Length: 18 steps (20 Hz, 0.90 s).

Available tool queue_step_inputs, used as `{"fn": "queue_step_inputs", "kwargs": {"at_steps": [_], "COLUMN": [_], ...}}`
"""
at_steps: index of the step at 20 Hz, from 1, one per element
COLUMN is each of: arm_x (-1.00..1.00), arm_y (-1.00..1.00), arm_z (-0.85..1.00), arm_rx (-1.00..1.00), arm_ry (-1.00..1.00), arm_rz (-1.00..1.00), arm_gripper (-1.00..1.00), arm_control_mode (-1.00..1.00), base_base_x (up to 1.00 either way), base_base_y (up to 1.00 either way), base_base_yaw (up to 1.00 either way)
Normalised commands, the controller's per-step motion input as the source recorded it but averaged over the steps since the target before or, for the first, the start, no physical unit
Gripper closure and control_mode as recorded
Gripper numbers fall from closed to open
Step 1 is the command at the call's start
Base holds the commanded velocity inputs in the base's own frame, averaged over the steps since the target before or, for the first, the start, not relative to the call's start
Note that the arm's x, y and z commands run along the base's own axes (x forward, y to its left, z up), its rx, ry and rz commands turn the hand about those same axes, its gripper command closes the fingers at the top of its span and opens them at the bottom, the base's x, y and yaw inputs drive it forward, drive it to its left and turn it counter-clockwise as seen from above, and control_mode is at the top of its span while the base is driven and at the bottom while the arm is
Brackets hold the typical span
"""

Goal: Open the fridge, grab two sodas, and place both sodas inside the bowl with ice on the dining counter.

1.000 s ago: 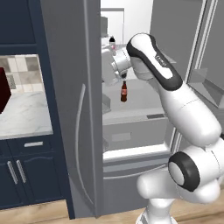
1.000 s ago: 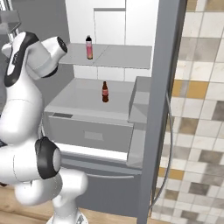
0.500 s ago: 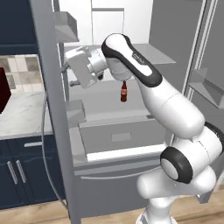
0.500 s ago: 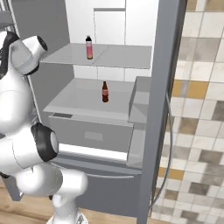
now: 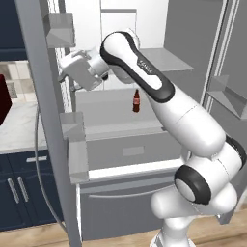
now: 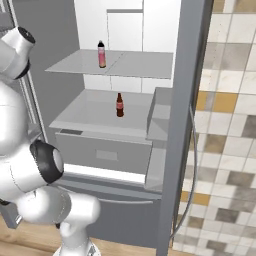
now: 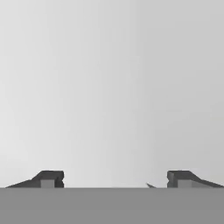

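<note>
The fridge point(image 5: 120, 159) stands with both doors swung out, its white interior and grey shelves exposed. In the left base view the left door point(image 5: 48, 120) crosses the foreground with its thin curved handle point(image 5: 41, 183) low on its outer side, and the hand point(image 5: 67, 72) sits right by that door's inner face, near the upper door bins. In the hand view the two dark fingertips point(image 7: 50, 178) stand far apart with nothing between them, facing a plain grey surface; the hand is wide and empty.

Further right, the pink soda point(image 6: 101, 54) stands upright on the upper shelf point(image 6: 130, 65), towards that shelf's left edge and back from its front lip. The dark brown soda point(image 5: 136, 101) with the red label stands upright on the shelf below point(image 5: 111, 116), about midway along it and also back from the front edge. The two bottles are well apart, one above the other and offset.

Both are small, rigid bottles, probably light, with smooth round sides that could slip or twist in a loose pinch. They are tall for their bases, so a nudge could topple them. The safest hold looks like a level pinch across the body, below the neck, with the fingers coming in from the shelf's open front.
</note>
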Motion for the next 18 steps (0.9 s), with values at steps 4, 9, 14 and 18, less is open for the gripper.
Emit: {"fn": "queue_step_inputs", "kwargs": {"at_steps": [4, 9, 14, 18], "arm_x": [-0.36, -0.15, -0.13, -0.01], "arm_y": [-0.46, -0.87, -1.00, -0.89], "arm_z": [-0.02, -0.26, -0.46, -0.86], "arm_rx": [-0.19, -0.27, -0.25, -0.24], "arm_ry": [-0.32, -0.28, -0.24, -0.23], "arm_rz": [0.00, -0.12, -0.18, -0.19], "arm_gripper": [-1.00, -1.00, -1.00, -1.00], "arm_control_mode": [-1.00, -1.00, -1.00, -1.00], "base_base_x": [0.00, 0.00, 0.00, 0.00], "base_base_y": [0.00, 0.00, 0.00, 0.00], "base_base_yaw": [0.00, 0.00, 0.00, 0.00]}}
